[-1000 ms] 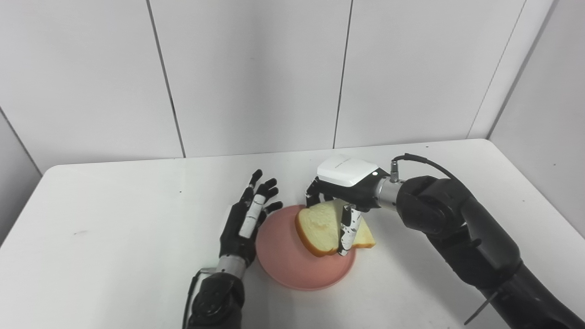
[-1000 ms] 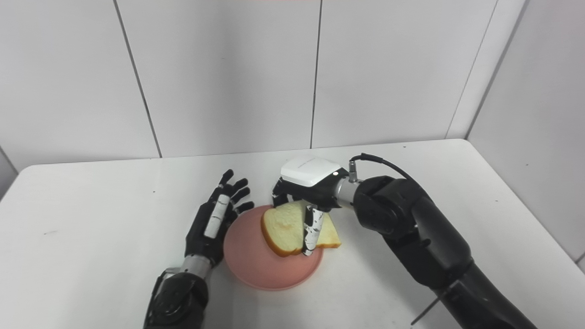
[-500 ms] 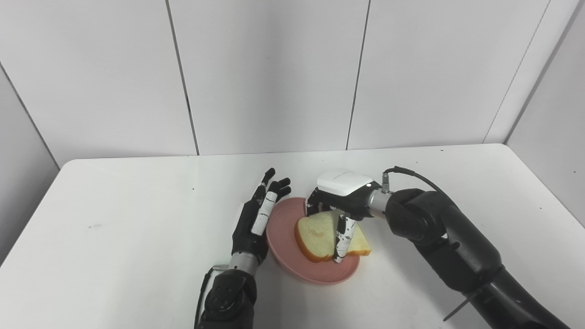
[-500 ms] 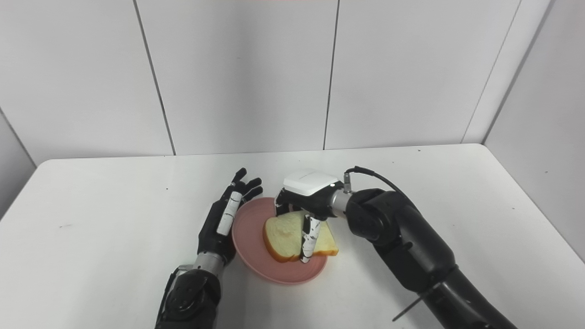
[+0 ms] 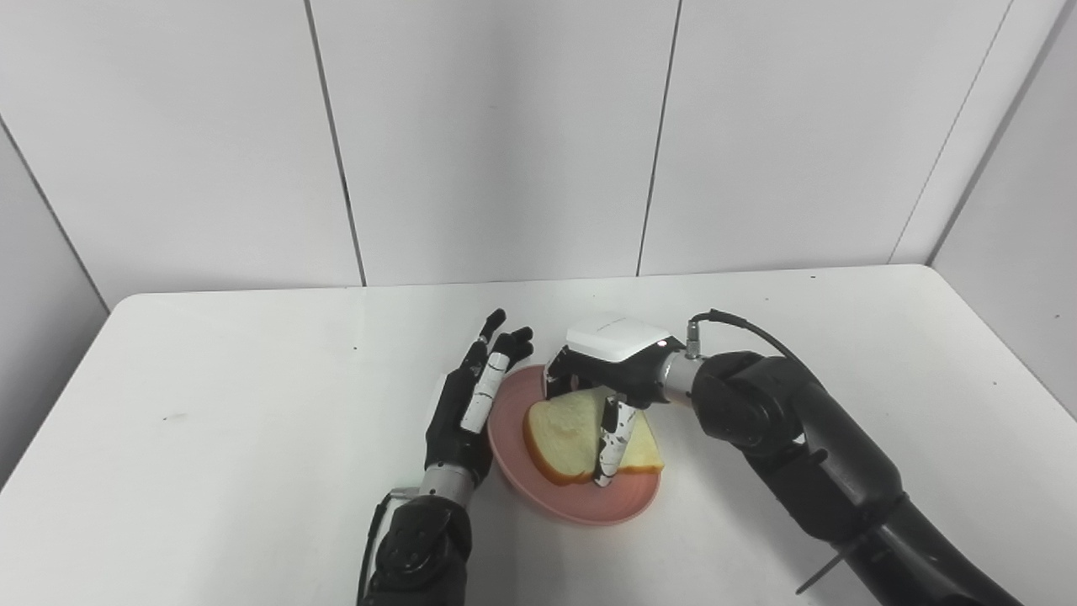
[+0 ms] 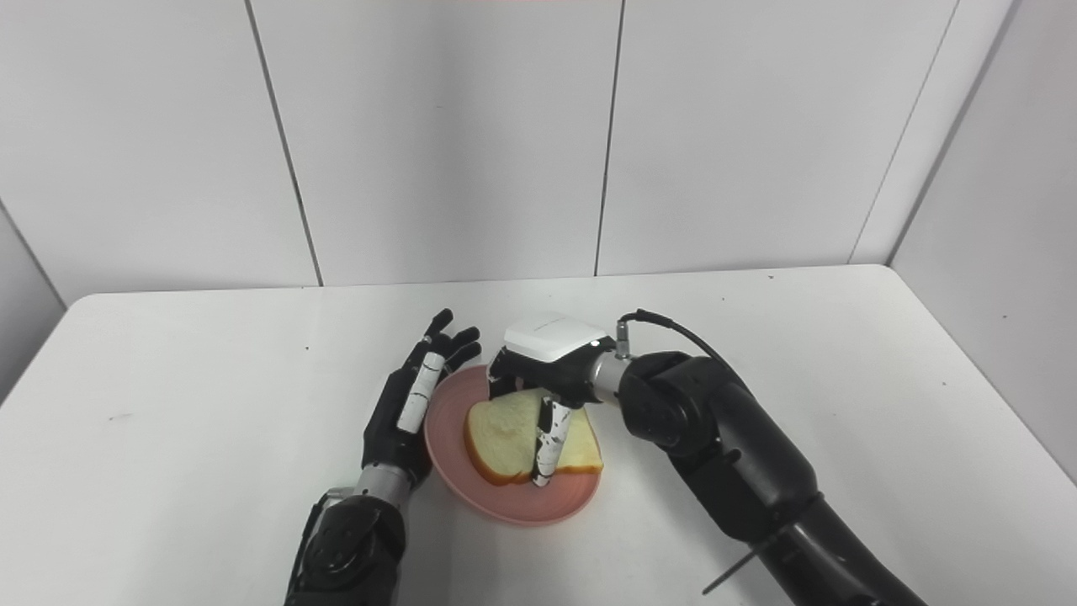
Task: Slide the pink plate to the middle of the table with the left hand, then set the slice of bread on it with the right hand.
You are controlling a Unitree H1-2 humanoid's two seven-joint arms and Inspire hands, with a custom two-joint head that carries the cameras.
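- The white table (image 5: 210, 438) spreads out to the left of both hands, bare apart from a faint mark well to the left of the left hand.
- The left hand (image 5: 465, 410) stands on edge with its fingers stretched forward and spread a little apart; it grips nothing. Its palm side faces right, just beside the left rim of the pink plate, and I cannot tell whether it touches that rim.
- The pink plate (image 5: 569, 503) lies tilted between the two hands, its left side raised off the table, immediately right of the left hand and beneath the right hand, near the table's middle.
- The slice of bread (image 5: 562, 429) sits over the plate, tilted, its crust edge down toward the plate's centre. Its right corner reaches out over the plate's right rim. Whether its lower edge rests on the plate I cannot tell.
- The right hand (image 5: 607, 379) comes in from the right, back upward, and is clamped on the bread: the thumb (image 5: 607, 442) presses the near face, the other fingers curl behind the far side.
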